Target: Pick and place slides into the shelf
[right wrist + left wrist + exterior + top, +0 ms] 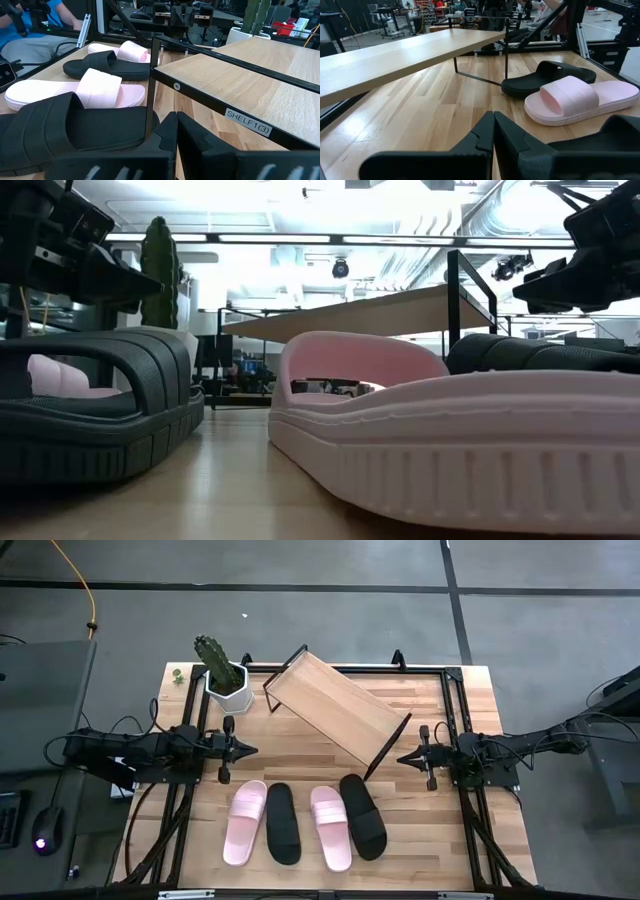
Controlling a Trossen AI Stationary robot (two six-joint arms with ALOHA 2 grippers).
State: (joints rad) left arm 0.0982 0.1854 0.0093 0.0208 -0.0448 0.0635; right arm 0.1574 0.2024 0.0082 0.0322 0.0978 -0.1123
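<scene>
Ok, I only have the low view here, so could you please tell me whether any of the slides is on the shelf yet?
Observer: Not yet. From above, the shelf is bare, and all four slides lie in a row on the table.
Operator: Thank you. What order are they in?
Observer: From the robot's left: left pink slide, left black slide, right pink slide, right black slide.
Operator: Is either end effector holding anything?
Observer: No. The left end effector and the right end effector are both shut and empty, one at each side of the shelf.
</scene>
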